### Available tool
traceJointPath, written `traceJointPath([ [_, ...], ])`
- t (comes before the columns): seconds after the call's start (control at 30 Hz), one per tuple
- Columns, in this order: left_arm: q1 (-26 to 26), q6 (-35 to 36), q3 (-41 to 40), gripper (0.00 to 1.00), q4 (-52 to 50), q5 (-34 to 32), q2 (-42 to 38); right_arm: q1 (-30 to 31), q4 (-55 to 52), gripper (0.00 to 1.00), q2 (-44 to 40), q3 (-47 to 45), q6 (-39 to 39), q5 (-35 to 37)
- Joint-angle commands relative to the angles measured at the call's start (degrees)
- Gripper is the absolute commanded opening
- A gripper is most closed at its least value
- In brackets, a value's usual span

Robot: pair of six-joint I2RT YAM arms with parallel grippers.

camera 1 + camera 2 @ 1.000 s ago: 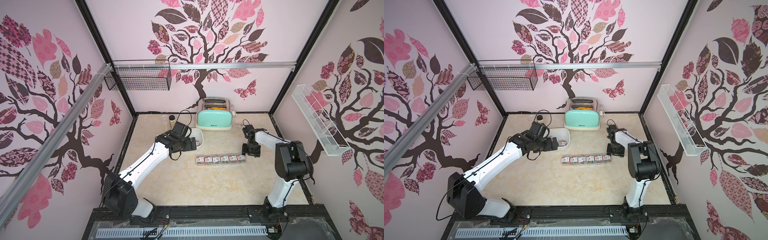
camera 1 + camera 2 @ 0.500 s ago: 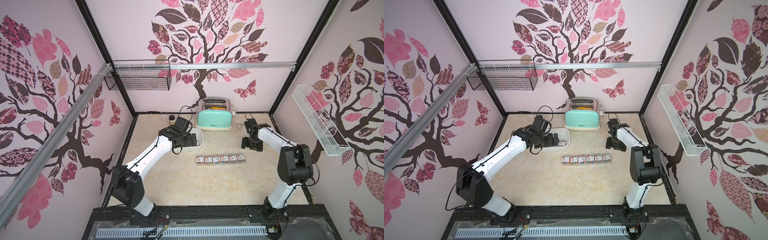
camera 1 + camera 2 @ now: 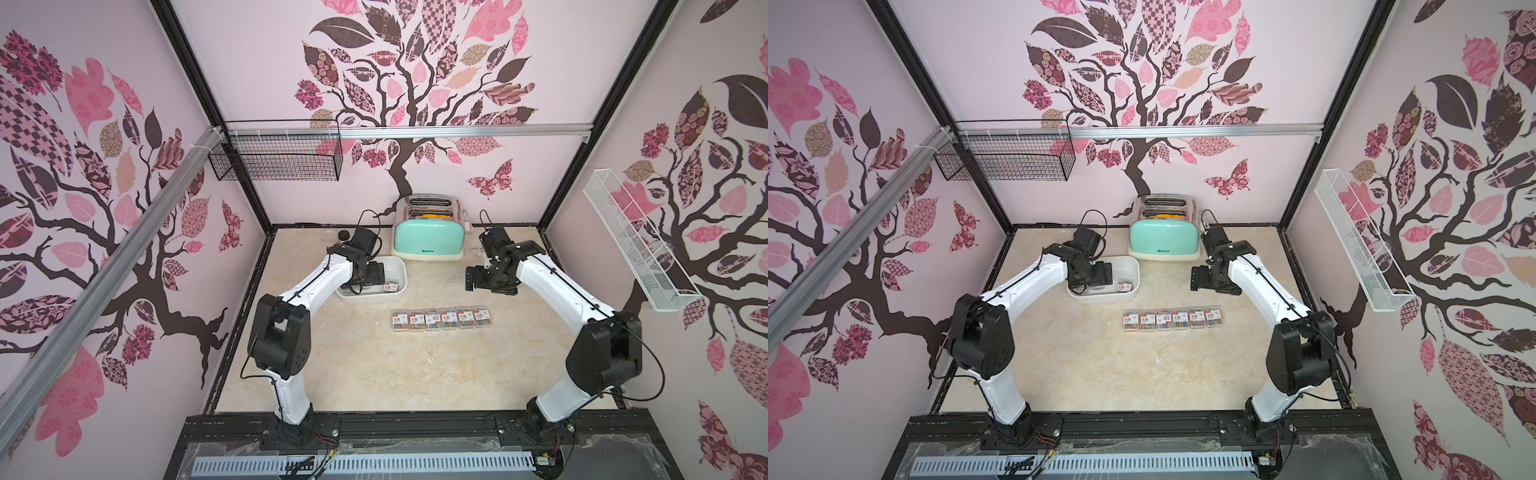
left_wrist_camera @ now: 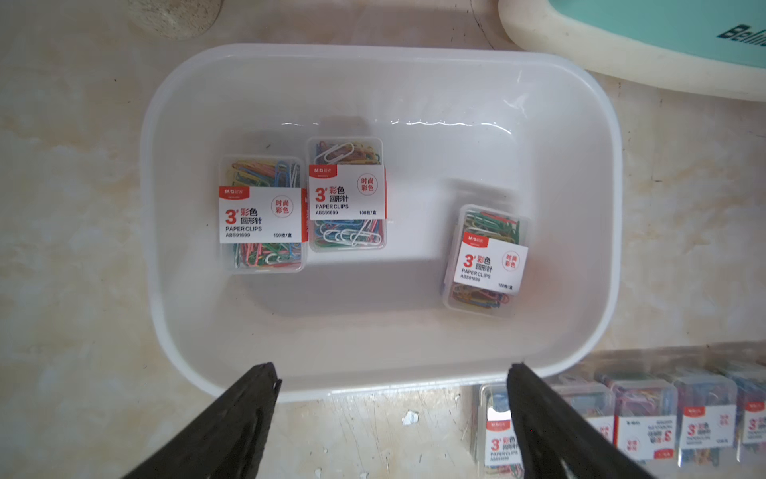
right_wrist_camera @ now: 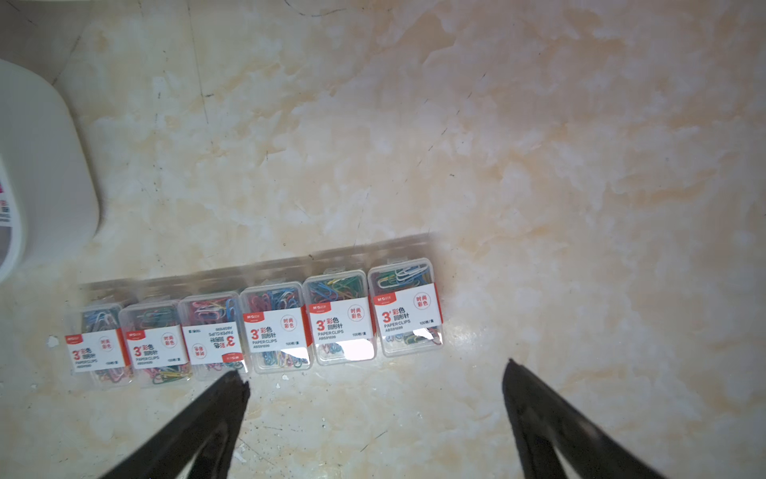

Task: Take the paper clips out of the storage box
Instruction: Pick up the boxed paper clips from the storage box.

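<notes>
The storage box (image 3: 397,266) is a white tub in front of the toaster, and its rim (image 4: 373,54) fills the left wrist view. Three cases of paper clips lie inside it: two side by side (image 4: 261,213) (image 4: 347,193) and one apart (image 4: 485,261). Several more cases lie in a row on the table (image 3: 441,319) (image 3: 1172,319) (image 5: 257,327). My left gripper (image 4: 393,373) (image 3: 368,275) hovers over the box, open and empty. My right gripper (image 5: 375,373) (image 3: 473,279) hangs open and empty above bare table, behind the row's right end.
A mint-green toaster (image 3: 428,241) stands at the back, close behind the box. A small dark-lidded jar (image 3: 344,235) sits in the back left corner. A black wire basket (image 3: 274,153) and a white wire basket (image 3: 636,241) hang on the walls above.
My right gripper has opened wide and drawn back from the right end of the row. My left arm has swung so its gripper sits further over the box.
</notes>
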Motion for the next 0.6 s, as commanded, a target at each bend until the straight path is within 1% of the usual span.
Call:
traceJointPath([
  [0.0,1.00,1.53,3.42,0.90,0.73,-1.60,3.86,1.25,-1.77,0.99,-3.89,3.35,-1.88,-2.84],
  [0.2,1.50,2.88,11.37,0.88,-1.64,-3.72,12.44,2.23,-1.69,0.99,-6.24,3.59,-2.95,-4.00],
  [0.27,1.49,3.24,12.79,0.87,-1.61,-4.16,14.34,2.22,-2.09,0.99,-5.95,4.15,-3.41,-3.81],
  [0.4,1.68,2.66,13.77,0.86,-1.45,-5.24,16.93,2.22,-2.51,0.99,-5.42,5.09,-4.05,-3.51],
  [0.57,1.77,1.65,12.99,0.85,-0.51,-6.01,17.85,2.17,-2.46,0.99,-4.49,5.66,-4.36,-4.18],
])
